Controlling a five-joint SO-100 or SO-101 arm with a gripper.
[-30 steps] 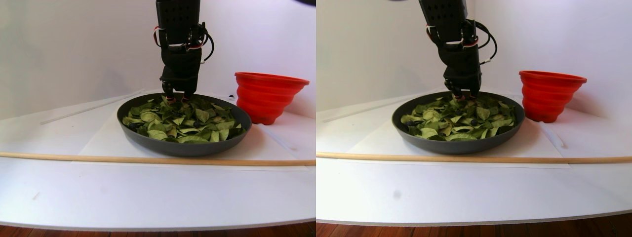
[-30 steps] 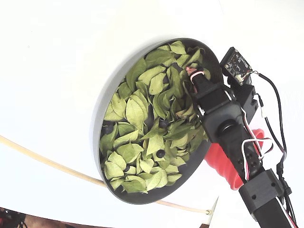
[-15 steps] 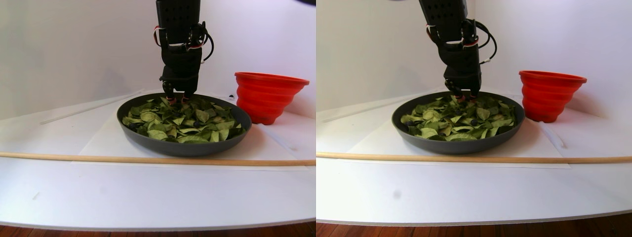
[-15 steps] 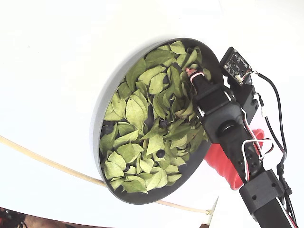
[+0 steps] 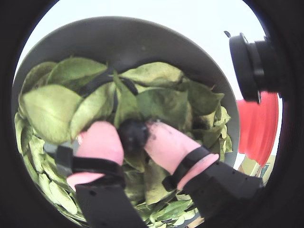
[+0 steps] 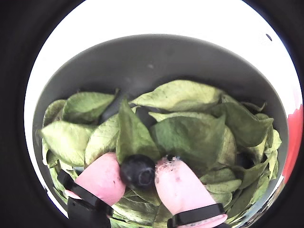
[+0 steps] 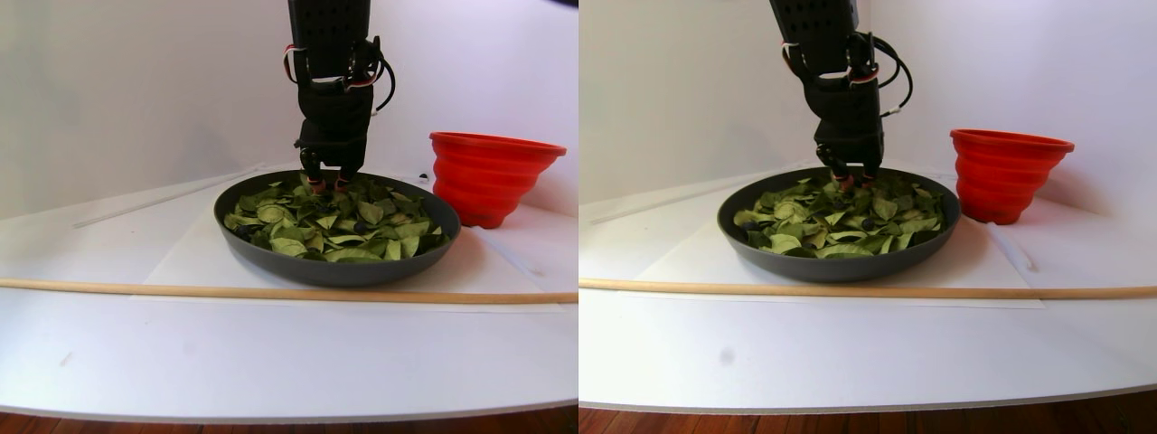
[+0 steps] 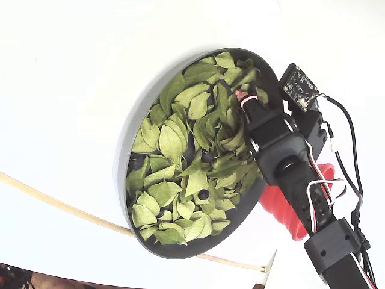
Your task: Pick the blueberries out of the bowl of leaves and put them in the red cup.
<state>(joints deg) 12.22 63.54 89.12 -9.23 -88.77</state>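
One small round dark blueberry (image 6: 137,172) clamped between my pink-padded fingers (image 6: 176,186) | low over pale green oval leaves (image 6: 190,135) in the wide dark grey bowl (image 6: 156,59) | step: pick | next: I lift clear, carry to ribbed red cup (image 7: 493,176), release.

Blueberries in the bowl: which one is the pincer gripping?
The blueberry pinched between the pink fingertips at the bowl's far edge; the others lie loose among leaves.
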